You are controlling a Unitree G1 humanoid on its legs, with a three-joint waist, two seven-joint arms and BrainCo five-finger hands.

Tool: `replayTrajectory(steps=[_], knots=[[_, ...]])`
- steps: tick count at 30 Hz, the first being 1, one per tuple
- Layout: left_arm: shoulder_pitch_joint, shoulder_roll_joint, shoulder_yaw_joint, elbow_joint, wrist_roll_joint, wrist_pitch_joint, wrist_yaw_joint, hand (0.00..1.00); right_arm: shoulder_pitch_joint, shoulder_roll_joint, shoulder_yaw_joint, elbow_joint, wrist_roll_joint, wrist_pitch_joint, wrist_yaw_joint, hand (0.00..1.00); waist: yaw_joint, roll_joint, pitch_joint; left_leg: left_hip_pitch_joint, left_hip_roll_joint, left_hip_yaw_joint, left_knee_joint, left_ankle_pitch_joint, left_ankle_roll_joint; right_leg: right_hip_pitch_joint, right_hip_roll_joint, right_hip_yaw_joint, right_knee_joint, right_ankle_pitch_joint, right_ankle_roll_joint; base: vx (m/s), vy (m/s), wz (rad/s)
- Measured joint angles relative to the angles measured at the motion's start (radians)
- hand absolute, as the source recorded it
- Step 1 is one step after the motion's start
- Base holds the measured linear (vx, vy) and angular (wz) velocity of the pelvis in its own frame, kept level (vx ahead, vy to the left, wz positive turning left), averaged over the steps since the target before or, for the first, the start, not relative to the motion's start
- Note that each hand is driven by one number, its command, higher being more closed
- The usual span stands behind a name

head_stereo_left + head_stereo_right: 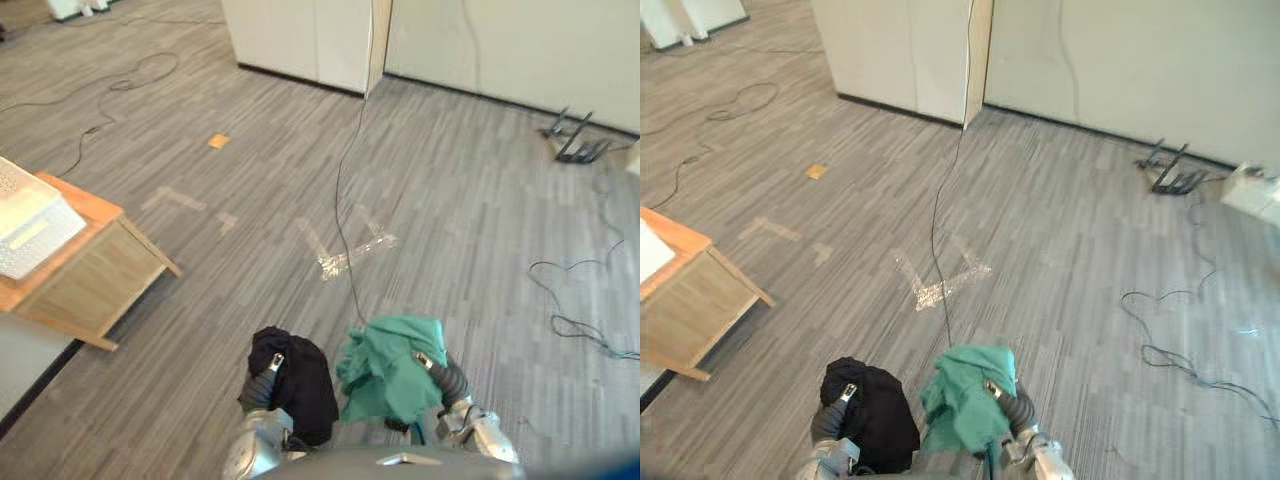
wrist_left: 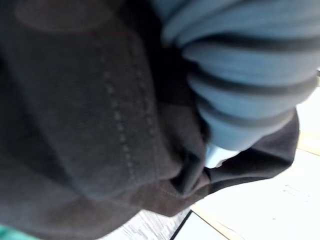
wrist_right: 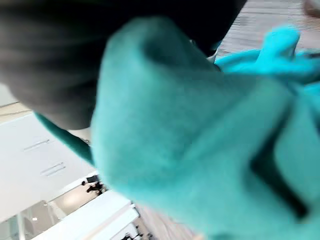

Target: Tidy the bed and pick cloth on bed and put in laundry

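Observation:
A black cloth (image 1: pixel 298 380) hangs bunched over my left hand (image 1: pixel 262 388), low in the eye views above the grey floor. Right beside it a green cloth (image 1: pixel 388 368) is draped over my right hand (image 1: pixel 450 380). Both cloths are held up off the floor and nearly touch each other. The left wrist view shows the black cloth (image 2: pixel 100 125) pressed against the ribbed cover (image 2: pixel 240 85). The green cloth (image 3: pixel 200 150) lies right against the lens in the right wrist view. Each cloth covers the hand that carries it.
A low wooden table (image 1: pixel 95 275) stands at the left with a white latticed container (image 1: pixel 28 228) on it. Black cables (image 1: pixel 345 200) run across the floor past tape marks (image 1: pixel 345 255). White panels (image 1: pixel 300 40) line the back, and a black stand (image 1: pixel 575 145) sits far right.

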Motion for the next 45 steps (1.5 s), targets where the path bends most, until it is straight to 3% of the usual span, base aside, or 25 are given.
replayTrajectory(steps=[1, 2, 4, 6, 8, 10, 12, 15, 17, 18, 20, 21, 22, 23, 24, 25, 26, 28, 32, 35, 38, 39, 41, 43, 45], knots=[[0.003, -0.001, -0.001, 0.0, 0.0, 0.0, -0.003, 1.0, -0.004, 0.0, 0.0, 0.0, 0.0, 0.001, 0.0, 1.0, -0.002, 0.001, -0.001, -0.017, 0.007, -0.001, 0.057, 0.011, -0.001, 0.008, 0.007, 0.0, 0.01, -0.023, -0.002, 0.42, -0.348, -0.08], [0.005, -0.01, 0.0, 0.0, -0.002, 0.0, -0.02, 1.0, -0.011, -0.006, -0.006, 0.002, 0.005, 0.001, 0.001, 1.0, -0.01, 0.026, -0.002, -0.129, 0.046, -0.002, 0.324, 0.098, 0.003, 0.061, 0.057, -0.008, -0.014, -0.074, 0.007, 0.3, -0.282, -0.06], [0.013, -0.02, 0.006, 0.0, 0.001, 0.0, -0.047, 1.0, -0.011, -0.013, -0.018, 0.002, 0.006, 0.002, 0.01, 1.0, -0.007, 0.055, 0.008, -0.234, 0.101, 0.0, 0.563, 0.274, 0.005, 0.146, 0.126, -0.008, -0.098, -0.082, -0.002, 0.29, -0.239, -0.18], [0.031, -0.032, 0.011, 0.0, 0.011, 0.001, -0.071, 1.0, -0.007, -0.021, -0.037, 0.005, 0.015, 0.001, 0.025, 1.0, 0.009, 0.07, 0.015, -0.379, 0.114, 0.001, 0.805, 0.206, 0.022, 0.241, 0.18, 0.029, -0.17, -0.094, -0.024, 0.33, -0.147, -0.51], [0.036, -0.036, 0.01, -0.001, 0.019, 0.0, -0.085, 1.0, -0.007, -0.028, -0.05, 0.014, 0.031, 0.0, 0.032, 1.0, 0.016, 0.065, 0.017, -0.463, 0.079, 0.025, 0.824, 0.158, 0.026, 0.291, 0.183, 0.051, -0.207, -0.103, -0.045, 0.35, -0.115, -0.61], [0.038, -0.04, 0.005, -0.008, 0.019, 0.0, -0.089, 1.0, -0.005, -0.04, -0.056, 0.013, 0.039, -0.001, 0.051, 1.0, 0.025, 0.061, 0.018, -0.535, 0.021, 0.059, 0.671, 0.11, 0.022, 0.364, 0.179, 0.094, -0.274, -0.103, -0.051, 0.31, -0.075, -0.67], [0.038, -0.03, -0.012, -0.038, 0.018, -0.001, -0.082, 1.0, 0.016, -0.04, -0.057, 0.011, 0.039, -0.002, 0.071, 1.0, 0.034, 0.054, 0.019, -0.544, -0.024, 0.122, 0.352, 0.112, 0.018, 0.432, 0.17, 0.11, -0.336, -0.1, -0.053, 0.36, -0.014, -0.42], [0.011, -0.039, -0.038, -0.043, 0.005, -0.001, -0.054, 1.0, 0.072, -0.043, -0.058, -0.017, 0.038, 0.0, 0.068, 1.0, 0.014, 0.043, 0.015, -0.538, -0.045, 0.322, -0.048, 0.188, 0.01, 0.517, 0.156, 0.053, -0.405, -0.116, 0.005, 0.47, 0.033, 0.38], [0.001, -0.041, -0.071, -0.043, -0.008, 0.0, -0.033, 1.0, 0.107, -0.044, -0.059, -0.04, 0.036, 0.0, 0.055, 1.0, 0.0, 0.027, 0.005, -0.536, -0.052, 0.493, -0.13, 0.233, 0.036, 0.574, 0.139, -0.008, -0.429, -0.142, 0.05, 0.58, 0.071, 0.87], [-0.011, -0.042, -0.086, -0.043, -0.01, 0.0, -0.031, 1.0, 0.115, -0.049, -0.059, -0.048, 0.035, 0.0, 0.045, 1.0, -0.001, 0.017, -0.007, -0.541, -0.051, 0.59, -0.137, 0.256, 0.074, 0.599, 0.13, -0.042, -0.425, -0.165, 0.09, 0.55, 0.089, 0.77], [-0.005, -0.046, -0.089, -0.041, -0.01, 0.0, -0.025, 1.0, 0.119, -0.053, -0.066, -0.049, 0.026, 0.0, 0.025, 1.0, 0.008, 0.011, -0.041, -0.543, -0.069, 0.601, -0.162, 0.321, 0.179, 0.617, 0.121, -0.065, -0.383, -0.206, 0.159, 0.57, 0.097, 0.63], [-0.003, -0.044, -0.082, -0.028, -0.011, 0.0, -0.015, 1.0, 0.116, -0.048, -0.069, -0.038, 0.026, 0.0, 0.021, 1.0, 0.015, -0.008, -0.064, -0.537, -0.094, 0.592, -0.165, 0.318, 0.268, 0.605, 0.089, -0.069, -0.317, -0.226, 0.192, 0.61, 0.132, 0.52], [-0.007, -0.044, -0.069, -0.024, -0.013, -0.001, 0.0, 1.0, 0.1, -0.045, -0.068, -0.031, 0.024, 0.0, 0.02, 1.0, 0.023, -0.019, -0.087, -0.514, -0.118, 0.58, -0.155, 0.27, 0.288, 0.545, 0.034, -0.065, -0.138, -0.22, 0.21, 0.61, 0.154, 0.47], [-0.009, -0.042, -0.061, -0.024, -0.014, -0.001, 0.003, 1.0, 0.09, -0.043, -0.069, -0.031, 0.022, 0.0, 0.021, 1.0, 0.031, -0.024, -0.084, -0.505, -0.12, 0.574, -0.141, 0.255, 0.281, 0.515, 0.011, -0.064, -0.038, -0.206, 0.227, 0.59, 0.174, 0.36], [-0.011, -0.039, -0.042, -0.024, -0.014, -0.004, 0.008, 1.0, 0.065, -0.039, -0.071, -0.026, 0.011, 0.0, 0.023, 1.0, 0.041, -0.042, -0.077, -0.475, -0.128, 0.553, -0.111, 0.205, 0.274, 0.435, -0.053, -0.059, 0.216, -0.129, 0.232, 0.46, 0.127, 0.27], [-0.012, -0.038, -0.033, -0.025, -0.014, -0.005, 0.011, 1.0, 0.055, -0.033, -0.071, -0.025, 0.004, 0.0, 0.025, 1.0, 0.04, -0.05, -0.073, -0.453, -0.137, 0.533, -0.1, 0.184, 0.27, 0.393, -0.087, -0.05, 0.339, -0.102, 0.218, 0.69, 0.135, 0.64], [-0.012, -0.021, -0.032, -0.024, -0.01, -0.005, 0.026, 1.0, 0.053, -0.022, -0.068, -0.024, -0.006, -0.001, 0.031, 1.0, 0.034, -0.053, -0.072, -0.401, -0.143, 0.488, -0.09, 0.152, 0.26, 0.348, -0.13, -0.046, 0.526, -0.099, 0.201, 0.68, 0.094, 0.92], [-0.01, -0.003, -0.033, -0.025, -0.009, -0.006, 0.055, 1.0, 0.059, -0.014, -0.053, -0.015, -0.014, -0.001, 0.034, 1.0, 0.025, -0.037, -0.064, -0.307, -0.139, 0.402, -0.105, 0.144, 0.251, 0.307, -0.161, -0.051, 0.634, -0.118, 0.169, 0.55, 0.042, 1.05], [-0.043, 0.012, -0.007, -0.038, -0.009, -0.023, 0.098, 1.0, 0.071, -0.008, -0.003, -0.016, -0.015, -0.021, 0.037, 1.0, -0.002, -0.045, -0.067, -0.217, -0.14, 0.232, -0.16, 0.146, 0.242, 0.137, -0.177, -0.007, 0.511, -0.156, 0.162, 0.37, -0.108, 1.37], [-0.082, 0.018, 0.0, -0.036, -0.01, -0.013, 0.116, 1.0, 0.075, -0.006, 0.015, -0.003, -0.015, -0.023, 0.017, 1.0, -0.016, -0.046, -0.063, -0.174, -0.138, 0.08, -0.186, 0.122, 0.188, 0.07, -0.145, 0.048, 0.261, -0.153, 0.171, 0.35, -0.259, 1.44], [-0.109, 0.017, 0.014, 0.008, -0.012, -0.004, 0.116, 1.0, 0.066, -0.003, 0.016, 0.07, -0.016, -0.024, 0.004, 1.0, -0.015, -0.052, -0.049, -0.148, -0.112, -0.068, -0.185, 0.087, 0.129, 0.09, -0.048, 0.203, -0.153, -0.056, 0.195, 0.3, -0.393, 1.47], [-0.107, 0.027, 0.016, 0.011, -0.012, -0.004, 0.115, 1.0, 0.07, 0.002, 0.017, 0.078, -0.015, -0.025, -0.005, 1.0, -0.014, -0.068, -0.043, -0.146, -0.112, -0.125, -0.177, 0.062, 0.101, 0.108, -0.038, 0.26, -0.269, 0.036, 0.231, 0.26, -0.473, 1.51], [-0.104, 0.024, 0.005, 0.039, -0.018, -0.001, 0.11, 1.0, 0.087, 0.005, 0.0, 0.094, -0.012, -0.025, -0.016, 1.0, -0.008, -0.057, -0.034, -0.145, -0.08, -0.167, -0.161, 0.044, 0.068, 0.13, -0.001, 0.251, -0.233, 0.053, 0.187, 0.23, -0.435, 1.13], [-0.064, 0.008, 0.014, 0.041, -0.037, -0.002, 0.089, 1.0, 0.067, -0.001, 0.002, 0.085, 0.011, -0.027, -0.022, 1.0, 0.004, -0.018, -0.026, -0.135, -0.04, -0.174, -0.16, 0.047, 0.041, 0.111, 0.019, 0.229, -0.119, -0.034, 0.139, 0.21, -0.346, 0.51], [-0.035, 0.003, 0.022, 0.04, -0.063, -0.002, 0.063, 1.0, 0.07, -0.002, 0.007, 0.067, 0.035, -0.028, -0.023, 1.0, 0.009, -0.015, -0.026, -0.13, -0.029, -0.174, -0.125, 0.047, 0.038, 0.116, 0.012, 0.193, -0.041, -0.102, 0.127, 0.23, -0.292, 0.58]])
